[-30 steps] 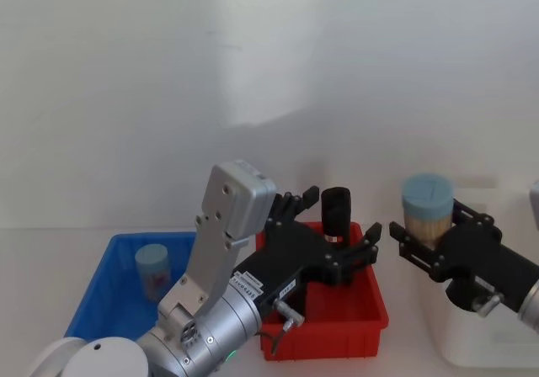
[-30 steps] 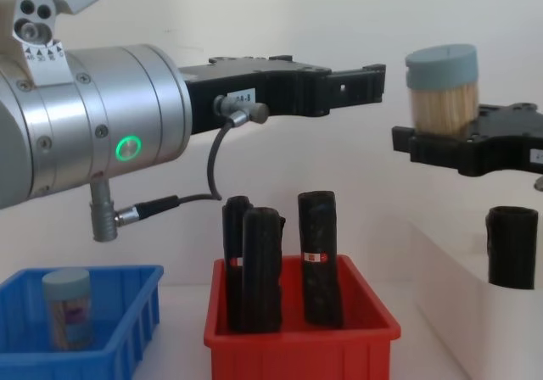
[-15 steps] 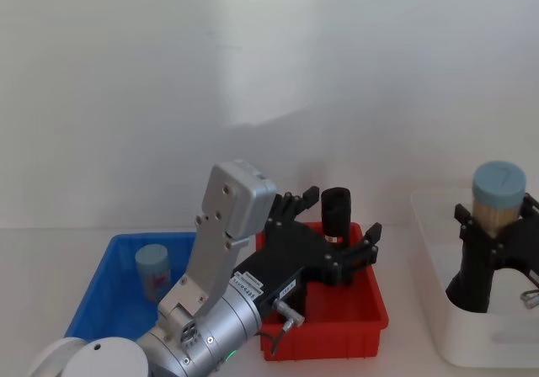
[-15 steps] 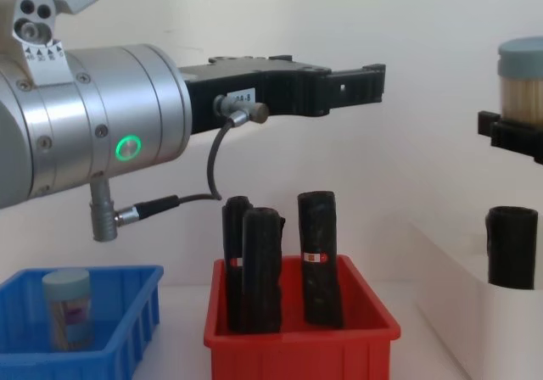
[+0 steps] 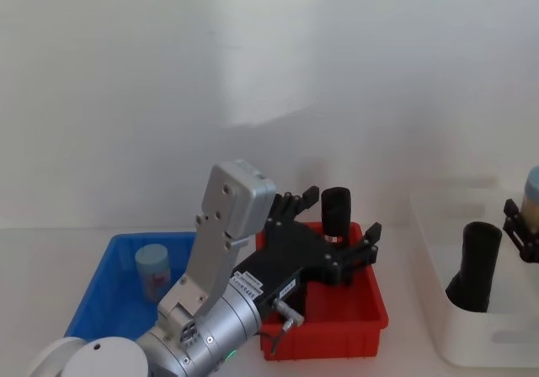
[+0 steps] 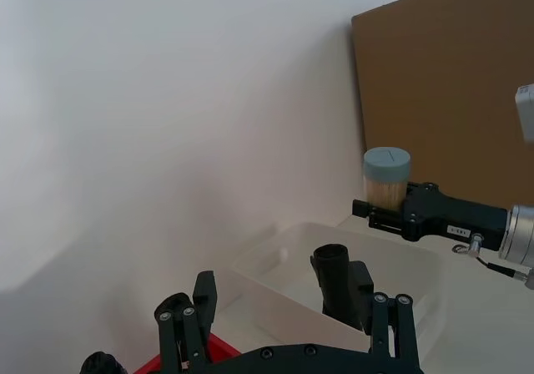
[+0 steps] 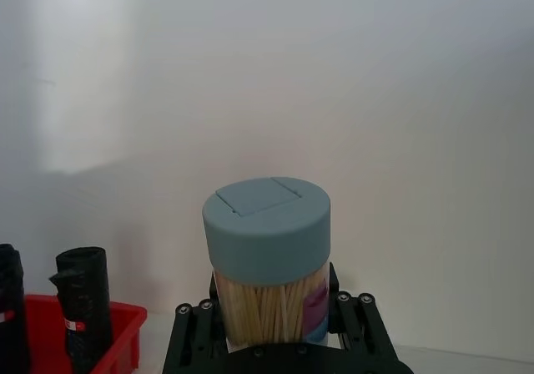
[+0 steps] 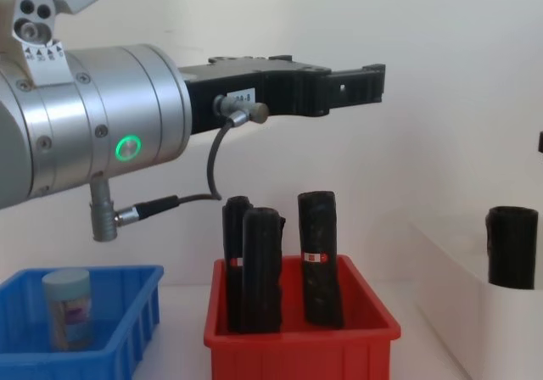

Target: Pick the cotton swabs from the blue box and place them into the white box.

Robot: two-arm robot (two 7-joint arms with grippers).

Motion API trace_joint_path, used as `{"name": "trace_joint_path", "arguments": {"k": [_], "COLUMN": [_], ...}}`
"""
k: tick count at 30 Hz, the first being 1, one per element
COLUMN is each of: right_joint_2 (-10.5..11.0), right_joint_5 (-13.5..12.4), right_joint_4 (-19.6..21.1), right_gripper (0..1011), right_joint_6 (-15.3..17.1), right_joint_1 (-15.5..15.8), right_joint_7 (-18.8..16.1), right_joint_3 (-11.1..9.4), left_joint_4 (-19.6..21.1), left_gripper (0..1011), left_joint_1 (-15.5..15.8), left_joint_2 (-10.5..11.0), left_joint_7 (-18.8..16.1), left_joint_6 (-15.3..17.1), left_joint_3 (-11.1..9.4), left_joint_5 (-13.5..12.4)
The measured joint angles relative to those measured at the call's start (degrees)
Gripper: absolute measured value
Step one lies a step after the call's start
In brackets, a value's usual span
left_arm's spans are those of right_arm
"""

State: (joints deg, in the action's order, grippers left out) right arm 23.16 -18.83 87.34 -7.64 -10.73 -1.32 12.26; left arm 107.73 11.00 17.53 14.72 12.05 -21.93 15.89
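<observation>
Gripping a cotton swabs jar [image 7: 267,261], right claw [image 7: 275,341] before white wall [image 7: 267,73], left claw [image 5: 333,246] spread empty.

One clear, grey-blue-lidded jar of cotton swabs [image 8: 67,308] stood upright in the bright blue plastic bin [image 8: 127,329]; another [image 7: 267,261] rode upright above the white plastic bin [image 6: 392,261].

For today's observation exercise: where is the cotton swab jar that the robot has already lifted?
The jar sits upright in the right gripper, held above the white box at the robot's right, to the right of a black roll.
</observation>
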Motion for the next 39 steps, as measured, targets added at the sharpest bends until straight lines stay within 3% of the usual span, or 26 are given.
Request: {"name": "trace_joint_path", "arguments": {"k": [9, 18, 26, 39], "right_joint_2": [-2.29, -4.15, -5.23, -6.10], "right_joint_5": [-0.39, -0.10, 0.58, 1.23], "right_joint_4": [-7.27, -13.84, -17.11, -19.64], "right_gripper": [624, 624, 628, 964], "right_joint_6": [-1.55, -0.59, 0.91, 2.21], "right_joint_1": [-3.25, -7.68, -10.50, -12.81], "right_joint_7": [1.24, -3.56, -6.39, -8.50], "right_joint_3": [0.17, 0.41, 0.61, 0.77], "left_joint_4": [0.00, 0.00, 0.00, 0.00], "left_gripper": [1003, 1003, 1003, 1003], "left_joint_1": [0.00, 0.00, 0.00, 0.00], "left_joint_2": [0.00, 0.00, 0.00, 0.00], "left_joint_7": [0.00, 0.00, 0.00, 0.00], "left_joint_6": [0.00, 0.00, 0.00, 0.00], "left_joint_3": [0.00, 0.00, 0.00, 0.00], "left_joint_5": [0.00, 0.00, 0.00, -0.01]}}
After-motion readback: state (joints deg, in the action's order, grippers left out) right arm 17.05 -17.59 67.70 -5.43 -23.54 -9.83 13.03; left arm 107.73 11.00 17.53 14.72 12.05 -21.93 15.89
